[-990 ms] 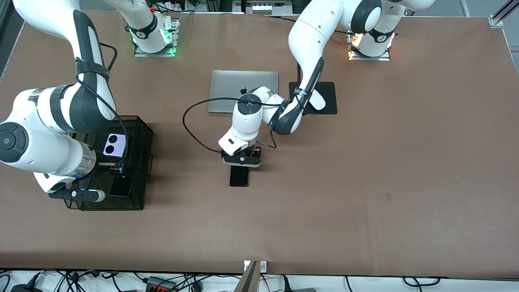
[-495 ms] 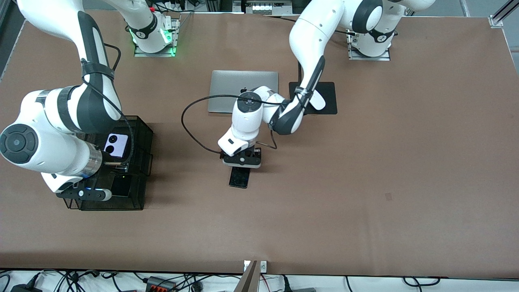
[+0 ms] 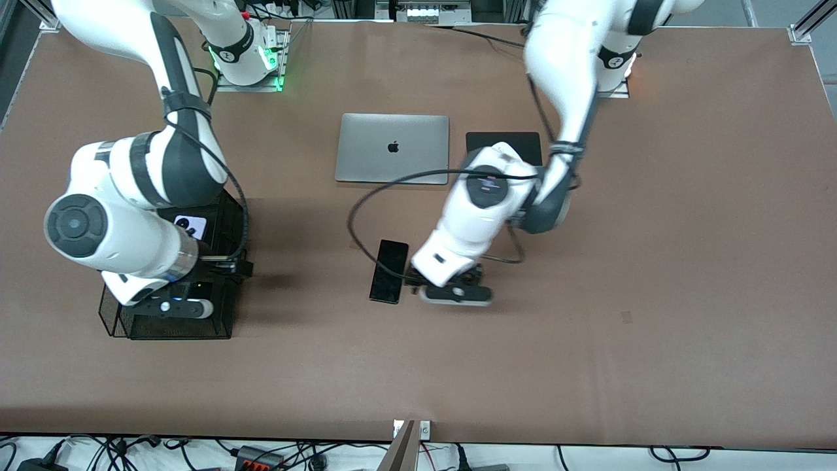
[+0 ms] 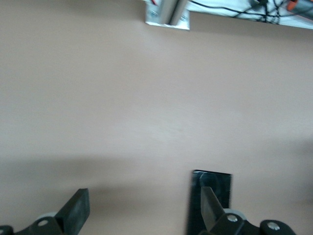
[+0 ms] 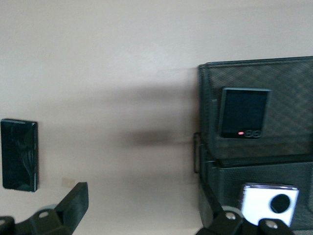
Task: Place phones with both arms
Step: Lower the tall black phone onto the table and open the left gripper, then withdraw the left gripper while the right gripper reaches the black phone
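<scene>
Left hand [image 3: 454, 288], fingers apart and empty, hangs just beside the slab phone [image 3: 388, 271], whose long axis runs toward the laptop [image 3: 392, 148]. Its wrist view shows the phone by one finger [image 4: 211, 204]. Right hand [image 5: 142, 215], apart, is over the basket [image 5: 254, 78] with both flip phones.

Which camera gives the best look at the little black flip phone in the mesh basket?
The right wrist view: the black flip phone lies fully visible in the black mesh basket. In the front view the right arm hides it. The left wrist view shows only the black slab phone on the table.
</scene>
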